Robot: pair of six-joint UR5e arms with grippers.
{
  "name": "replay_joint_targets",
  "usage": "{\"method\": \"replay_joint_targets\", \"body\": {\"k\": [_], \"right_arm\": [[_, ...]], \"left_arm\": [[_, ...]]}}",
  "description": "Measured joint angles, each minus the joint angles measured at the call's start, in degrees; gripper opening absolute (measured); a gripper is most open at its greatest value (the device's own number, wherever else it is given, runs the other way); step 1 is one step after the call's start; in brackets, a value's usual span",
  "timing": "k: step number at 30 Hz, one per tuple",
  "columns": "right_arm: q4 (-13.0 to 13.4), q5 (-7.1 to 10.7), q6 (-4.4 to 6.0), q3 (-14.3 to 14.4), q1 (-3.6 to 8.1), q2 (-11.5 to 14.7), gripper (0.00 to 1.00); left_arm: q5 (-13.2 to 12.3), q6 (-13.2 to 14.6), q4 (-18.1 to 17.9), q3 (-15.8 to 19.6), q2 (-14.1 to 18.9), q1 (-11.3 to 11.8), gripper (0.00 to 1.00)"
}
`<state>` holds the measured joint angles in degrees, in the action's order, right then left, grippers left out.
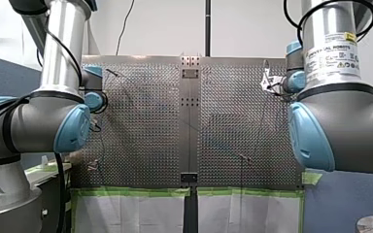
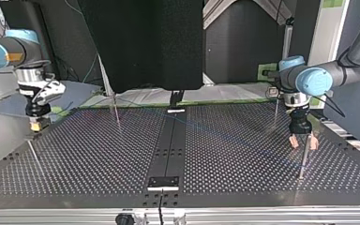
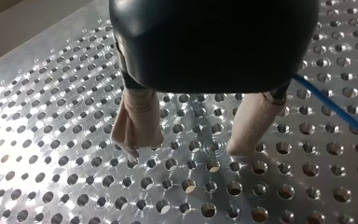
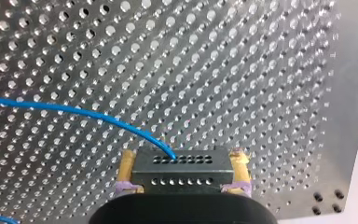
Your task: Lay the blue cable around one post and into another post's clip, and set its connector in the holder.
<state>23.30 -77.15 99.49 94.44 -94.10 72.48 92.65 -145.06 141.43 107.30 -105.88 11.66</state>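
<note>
Cable (image 4: 74, 110) ends in a dark connector (image 4: 182, 175), and my right claw (image 4: 182, 156) pinches that connector by its two sides between yellow pads, holding it over the perforated bench (image 4: 261, 70). From the connector's far edge the blue line arcs away ahead of the claw and off to one side, out of view. A second short bit of blue shows next to the claw's black body.

My left claw (image 3: 186, 149) hangs just above the bench with its beige-padded fingers (image 3: 137, 121) spread wide and nothing between them. The cable comes out from behind this claw's body beside one finger and runs off across the holes. I cannot tell whether it rests on the plate there.

In the top view, a thin post (image 2: 303, 159) stands upright just beside my left claw at the view's right. Another post (image 2: 32, 152) stands near my right claw, which sits low over the bench's edge at the view's left. Two more posts stand further back, one (image 2: 116, 112) left of the bench's dark middle strip and one (image 2: 275, 115) behind my left claw. The cable is too faint in this view for me to trace how it lies against any post.
</note>
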Motion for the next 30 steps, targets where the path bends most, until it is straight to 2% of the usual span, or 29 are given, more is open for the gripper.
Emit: {"method": "replay_joint_targets", "body": {"k": [3, 8, 14, 21, 30], "right_arm": [[1.72, -0.04, 0.75, 0.69, 0.44, -0.17, 0.0], [4.25, -0.35, 1.26, 0.94, 1.29, -0.88, 0.0], [5.66, -0.34, 2.39, 0.76, 2.6, -2.61, 0.0], [3.5, -0.03, 2.53, -0.77, 3.43, -4.11, 0.0], [-1.23, 1.12, 1.81, -5.09, 3.8, -4.21, 0.0]], "left_arm": [[-0.04, -0.03, 0.0, 0.0, -0.03, 0.07, 1.0], [-0.06, -0.05, 0.0, 0.0, -0.01, 0.15, 1.0], [-0.07, -0.01, 0.0, 0.0, 0.0, 0.33, 1.0], [-0.07, 0.15, 0.0, 0.0, 0.02, 0.43, 1.0], [-0.05, 0.48, 0.06, 0.0, 0.01, 0.45, 1.0]]}}
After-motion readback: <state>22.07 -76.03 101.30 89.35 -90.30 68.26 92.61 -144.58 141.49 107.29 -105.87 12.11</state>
